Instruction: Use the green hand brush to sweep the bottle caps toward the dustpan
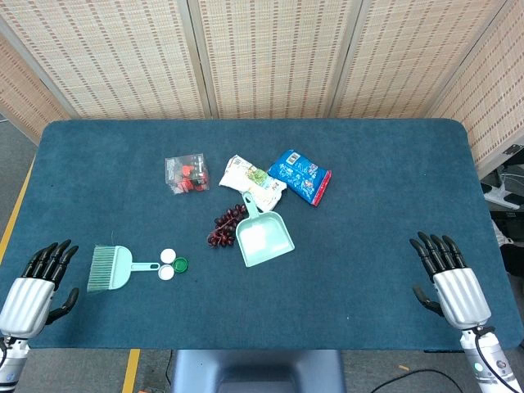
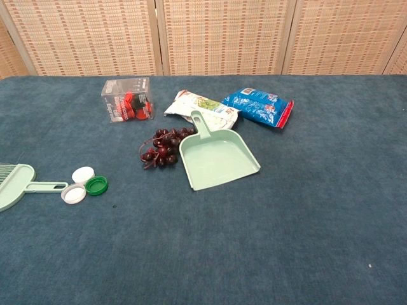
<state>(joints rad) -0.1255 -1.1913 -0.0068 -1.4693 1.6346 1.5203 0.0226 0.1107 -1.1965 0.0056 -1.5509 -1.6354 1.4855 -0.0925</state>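
Observation:
The green hand brush point(image 1: 113, 269) lies flat at the front left of the table, bristles to the left, its handle point(image 2: 42, 186) pointing right at the caps. Two white caps point(image 1: 168, 256) point(image 2: 74, 193) and one green cap point(image 1: 180, 264) point(image 2: 96, 185) sit in a cluster at the handle's tip. The pale green dustpan point(image 1: 264, 237) point(image 2: 218, 159) lies right of them, mouth facing the front right. My left hand point(image 1: 37, 284) is open at the front left edge, left of the brush. At the front right edge my right hand point(image 1: 449, 281) is open. Neither hand shows in the chest view.
A bunch of dark grapes point(image 1: 225, 227) lies against the dustpan's left side. Behind it are a white snack bag point(image 1: 252, 181), a blue snack bag point(image 1: 301, 176) and a clear box of red items point(image 1: 187, 174). The blue table point(image 1: 377, 311) reaches under my hands.

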